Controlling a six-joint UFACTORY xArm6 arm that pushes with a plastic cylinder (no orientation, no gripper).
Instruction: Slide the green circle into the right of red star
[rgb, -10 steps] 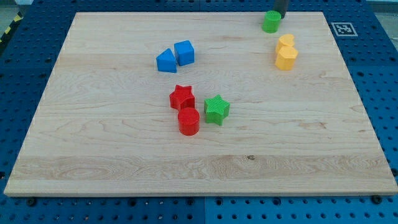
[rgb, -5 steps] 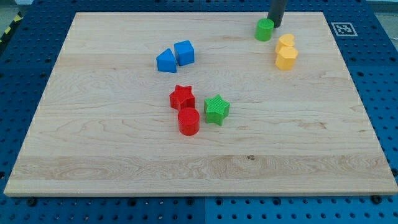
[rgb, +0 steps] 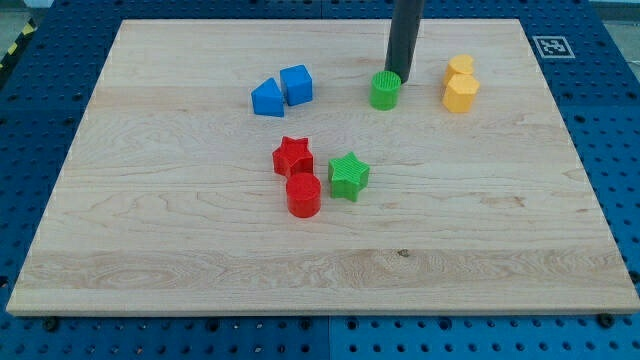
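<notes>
Lying near the middle of the board (rgb: 150, 240), the red star (rgb: 292, 156) is crowded on two sides: the red cylinder (rgb: 303, 195) touches it from the view's bottom, and the green star (rgb: 349, 176) sits just beside it at its lower right, close to the cylinder as well. Two blue blocks, a triangle-like one (rgb: 267, 98) and a cube-like one (rgb: 296, 84), are seen touching each other toward the view's upper left. Two yellow blocks (rgb: 461, 84) are pressed together at the upper right. The green circle (rgb: 385, 90) is found between the blue and yellow pairs, well apart from the red star, up and to the right of it. My tip (rgb: 396, 76) is set against the circle's upper right edge; nothing is gripped by the bare rod
</notes>
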